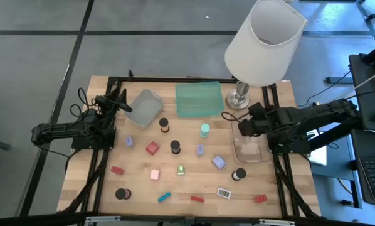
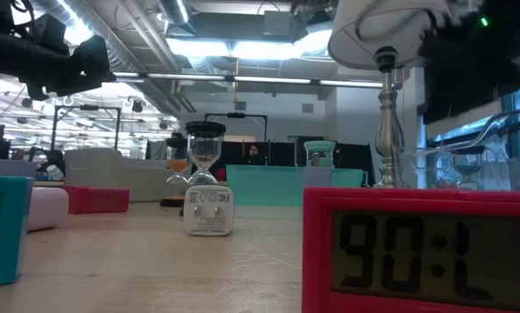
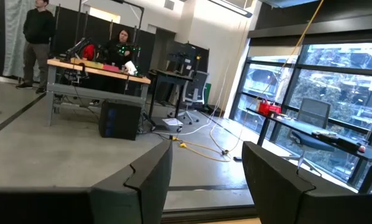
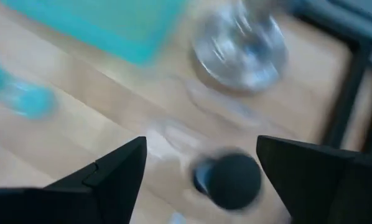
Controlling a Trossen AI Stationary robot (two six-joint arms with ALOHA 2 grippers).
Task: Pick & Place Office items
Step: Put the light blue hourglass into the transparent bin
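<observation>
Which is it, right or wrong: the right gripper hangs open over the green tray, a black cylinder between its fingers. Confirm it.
Wrong. The right gripper hangs open over the clear tray, not the green tray, as the high view shows. The black cylinder does sit between its fingers.

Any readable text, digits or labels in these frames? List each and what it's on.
"90:L" as it reads in the low view, apparently upside down: on the grey LCD face of the red plastic digital clock.
Small print on the white plastic plug adapter: too small to read.
Display of the small white-framed clock in the high view: too small to read.
Nothing else legible.
</observation>
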